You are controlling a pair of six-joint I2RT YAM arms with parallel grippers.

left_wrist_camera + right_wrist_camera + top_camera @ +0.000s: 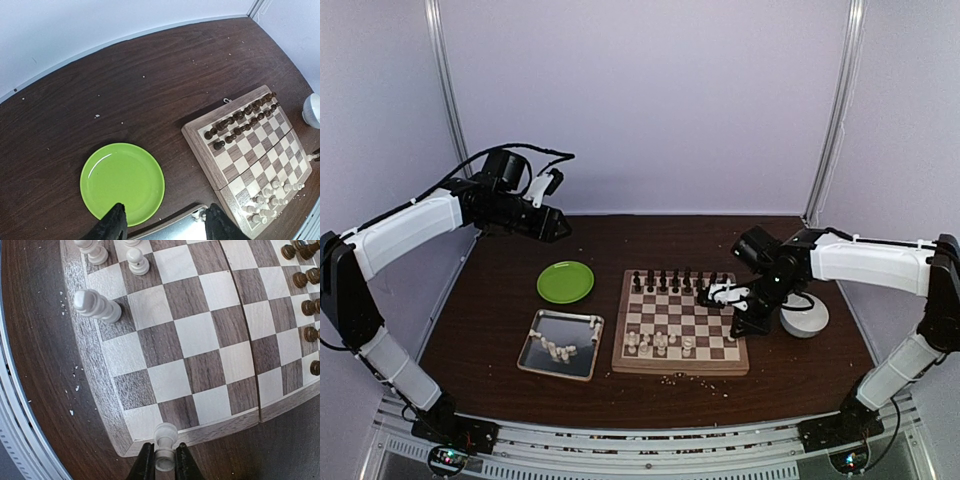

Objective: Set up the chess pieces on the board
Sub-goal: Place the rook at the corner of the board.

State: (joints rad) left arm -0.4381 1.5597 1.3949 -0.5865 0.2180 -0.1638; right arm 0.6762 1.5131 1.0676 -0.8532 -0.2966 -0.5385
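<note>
Clenched on a cream pawn [165, 440], our right fingers [146, 462] hold it at the board [200, 335] rim. Our left fingers [114, 225] hang spread and empty above the green plate [122, 182]. Dark pieces [670, 280] line the far rows, while cream ones [660, 343] sit on near rows and in the tray [545, 325].

Nothing readable is showing in any of the views: no text, label, brand, number or sign. The board [682, 318] is carrying no letters or figures along its rim.
</note>
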